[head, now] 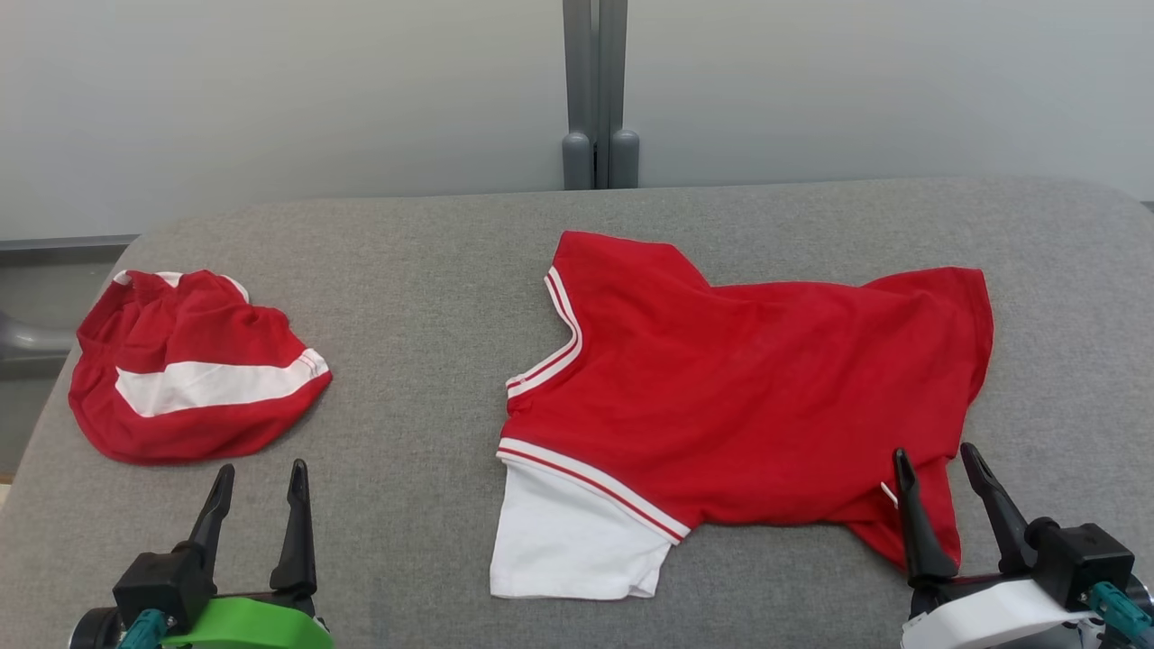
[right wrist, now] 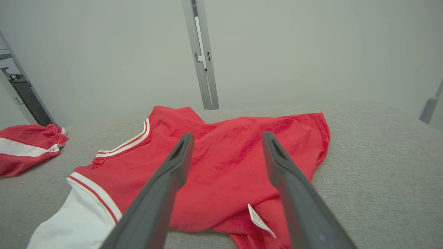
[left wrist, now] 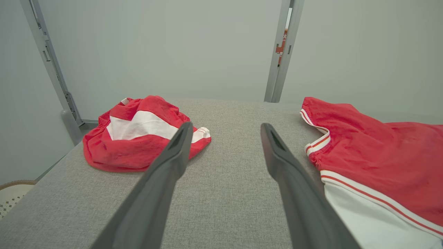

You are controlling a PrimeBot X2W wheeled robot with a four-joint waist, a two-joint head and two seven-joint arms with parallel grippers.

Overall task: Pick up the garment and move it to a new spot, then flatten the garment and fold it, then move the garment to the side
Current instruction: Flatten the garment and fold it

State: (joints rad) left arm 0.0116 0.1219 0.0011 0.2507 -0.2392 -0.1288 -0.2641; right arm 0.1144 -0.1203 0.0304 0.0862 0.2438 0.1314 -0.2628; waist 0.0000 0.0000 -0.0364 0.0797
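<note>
While both grippers stand wide and hold nothing, the left gripper (head: 261, 467) sits near left over the bare grey pad (head: 415, 297), between the shorts (head: 194, 370) and the shirt (head: 748, 397). The right gripper (head: 934, 451) is at the shirt's near right hem; I cannot tell if it touches. The shirt lies mid-right, spread but wrinkled, red, its collar (head: 566, 333) leftward, a white sleeve (head: 568, 541) nearest, a tag (right wrist: 259, 219) at the hem. The shorts sit bunched at the left edge.
</note>
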